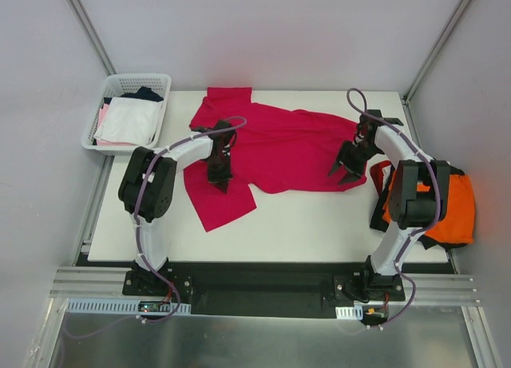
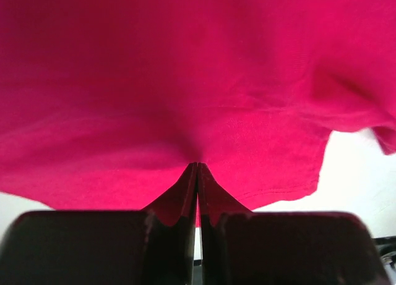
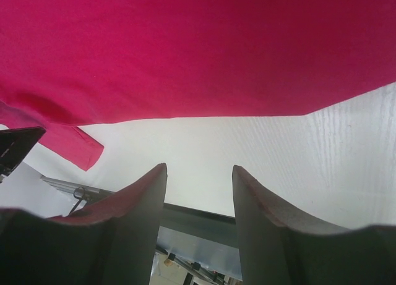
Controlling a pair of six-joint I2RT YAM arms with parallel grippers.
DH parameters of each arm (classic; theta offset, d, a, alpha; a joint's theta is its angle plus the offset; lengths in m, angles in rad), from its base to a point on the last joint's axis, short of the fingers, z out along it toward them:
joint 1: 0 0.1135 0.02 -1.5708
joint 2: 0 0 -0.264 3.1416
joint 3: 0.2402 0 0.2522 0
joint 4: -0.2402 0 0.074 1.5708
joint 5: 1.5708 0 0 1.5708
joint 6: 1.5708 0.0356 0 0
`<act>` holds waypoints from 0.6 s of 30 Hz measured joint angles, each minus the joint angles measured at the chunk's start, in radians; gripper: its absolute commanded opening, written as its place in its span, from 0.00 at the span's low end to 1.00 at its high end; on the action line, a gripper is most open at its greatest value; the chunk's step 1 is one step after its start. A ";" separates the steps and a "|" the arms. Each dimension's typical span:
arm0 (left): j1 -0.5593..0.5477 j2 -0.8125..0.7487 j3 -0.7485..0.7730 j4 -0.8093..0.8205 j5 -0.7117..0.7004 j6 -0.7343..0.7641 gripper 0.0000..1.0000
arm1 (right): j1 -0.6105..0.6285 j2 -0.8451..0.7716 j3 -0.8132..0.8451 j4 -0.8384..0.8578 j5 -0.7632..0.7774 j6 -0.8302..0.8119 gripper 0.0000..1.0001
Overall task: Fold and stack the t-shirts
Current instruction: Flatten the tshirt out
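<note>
The crimson t-shirt (image 1: 279,148) lies spread and rumpled across the middle of the white table (image 1: 303,224). My left gripper (image 1: 219,180) presses down on its left part, just above a flap that hangs toward the front. In the left wrist view the fingertips (image 2: 198,164) meet on a pucker of the crimson cloth (image 2: 185,81), shut on it. My right gripper (image 1: 343,174) hovers at the shirt's right hem. Its jaws (image 3: 199,167) stand open with only bare table between them, and the crimson hem (image 3: 185,50) lies just beyond the tips. An orange t-shirt (image 1: 451,200) sits bunched at the table's right edge, behind the right arm.
A white mesh basket (image 1: 112,89) holding white and pink garments (image 1: 128,120) stands off the table's back left corner. Dark cloth (image 1: 435,240) shows under the orange bundle. Bare tabletop runs along the front, and the arm bases are bolted to the near rail.
</note>
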 measured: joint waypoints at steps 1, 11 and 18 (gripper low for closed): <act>-0.002 0.013 -0.001 0.003 0.000 0.002 0.00 | 0.001 0.002 0.003 -0.001 0.000 0.000 0.50; -0.005 -0.053 -0.143 0.098 0.030 0.023 0.00 | 0.002 0.007 0.007 -0.006 0.003 0.000 0.49; -0.005 -0.183 -0.329 0.126 0.066 0.027 0.00 | 0.003 0.007 0.006 -0.004 0.005 0.000 0.49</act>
